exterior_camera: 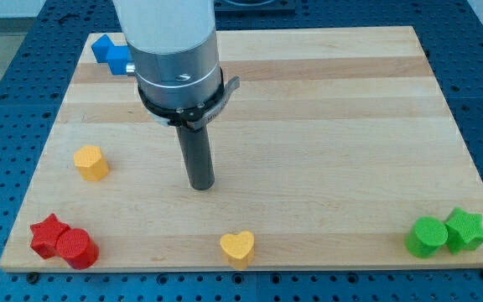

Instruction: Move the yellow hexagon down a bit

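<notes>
The yellow hexagon (91,162) lies on the wooden board (325,126) at the view's left, about mid-height. My tip (201,186) rests on the board to the right of the hexagon, well apart from it and slightly lower. A yellow heart (237,247) lies near the bottom edge, below and right of my tip.
A blue block (111,54) sits at the top left, partly hidden by the arm. A red star (47,234) and a red cylinder (77,247) touch at the bottom left. A green cylinder (427,237) and a green star (466,230) touch at the bottom right.
</notes>
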